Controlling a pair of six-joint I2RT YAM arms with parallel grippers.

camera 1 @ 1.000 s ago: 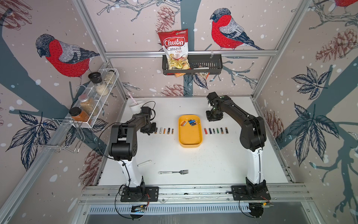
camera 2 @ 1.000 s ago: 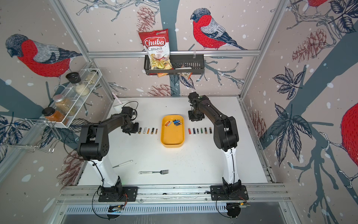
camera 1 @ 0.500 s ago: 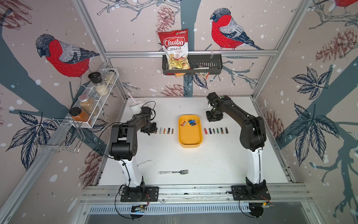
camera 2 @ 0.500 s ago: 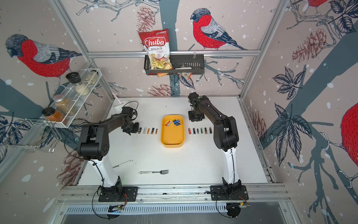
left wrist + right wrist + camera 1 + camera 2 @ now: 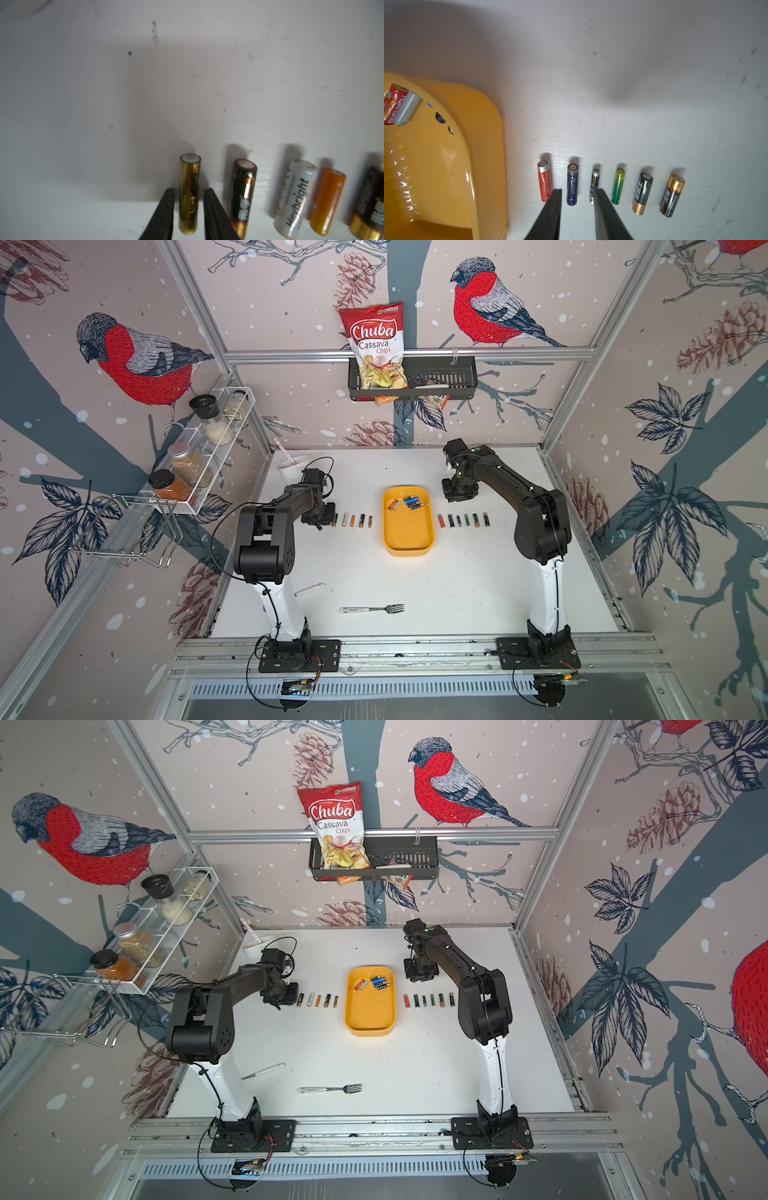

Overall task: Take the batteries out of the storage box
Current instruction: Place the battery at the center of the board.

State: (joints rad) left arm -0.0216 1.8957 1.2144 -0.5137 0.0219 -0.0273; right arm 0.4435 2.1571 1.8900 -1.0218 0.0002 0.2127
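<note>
Batteries (image 5: 406,503) lie jumbled at the far end of the yellow storage box (image 5: 409,541), which sits at the middle of the white table (image 5: 415,585) in both top views. To the left of the box, a left row (image 5: 353,521) of batteries lies side by side on the table. To its right lies a right row (image 5: 462,520) of six in mixed colours. The left gripper (image 5: 189,190) is down at the left end of the left row. Its fingers are narrowly parted on either side of a gold battery (image 5: 190,176) that lies on the table. A sliver of gap shows on each side, so they are not pinching it. The right gripper (image 5: 578,190) hangs over the table just far of the right row and just right of the box's far right corner. Its fingers are a little apart and hold nothing, and a dark blue battery (image 5: 572,182) shows on the table between them. A fork (image 5: 374,609) lies toward the near edge, well apart from the box.
</note>
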